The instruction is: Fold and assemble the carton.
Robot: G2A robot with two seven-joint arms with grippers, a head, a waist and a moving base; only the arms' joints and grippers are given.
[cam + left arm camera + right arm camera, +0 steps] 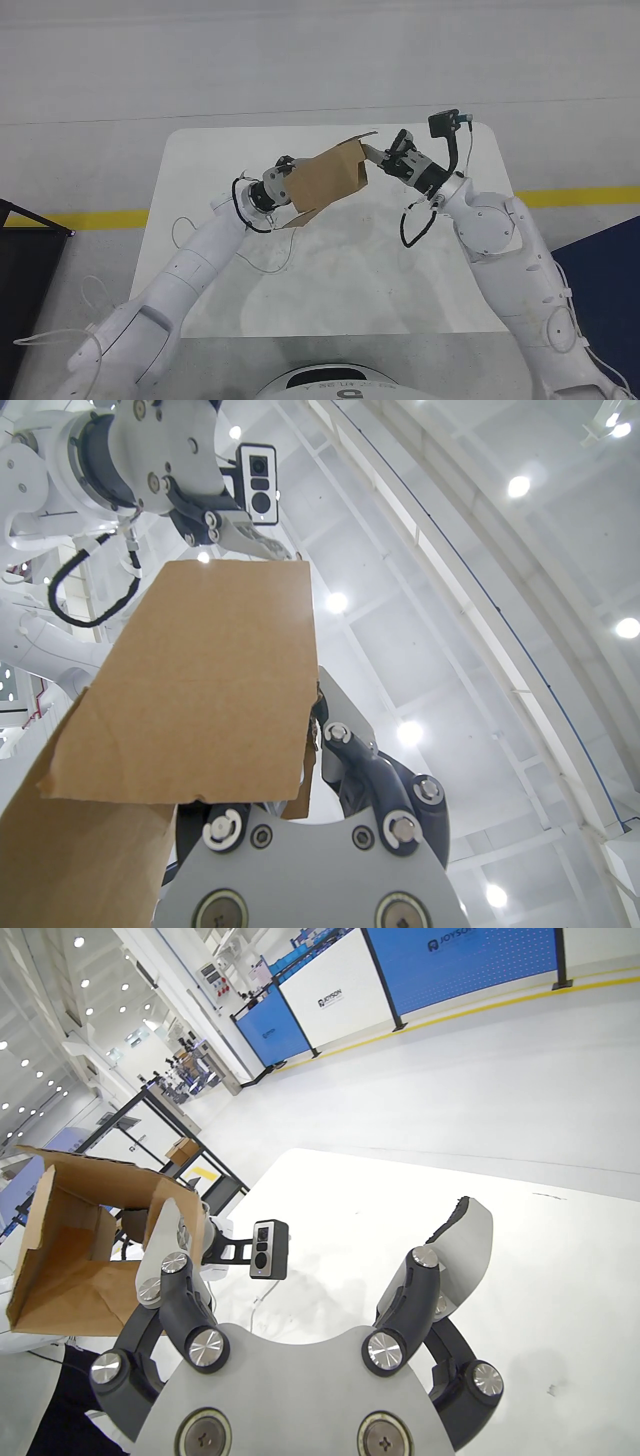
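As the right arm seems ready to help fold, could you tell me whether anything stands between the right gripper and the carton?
Nothing visible does. The open right gripper is right at the open end of the carton, one finger beside its edge, while the left gripper holds the opposite end.

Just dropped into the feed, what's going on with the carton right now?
The left gripper is shut on one end of the brown carton and holds it up over the white table. The carton is opened out into a hollow box shape, and its end flaps are not yet folded in. The right gripper is open at the carton's far end, one finger close beside the wall, gripping nothing.
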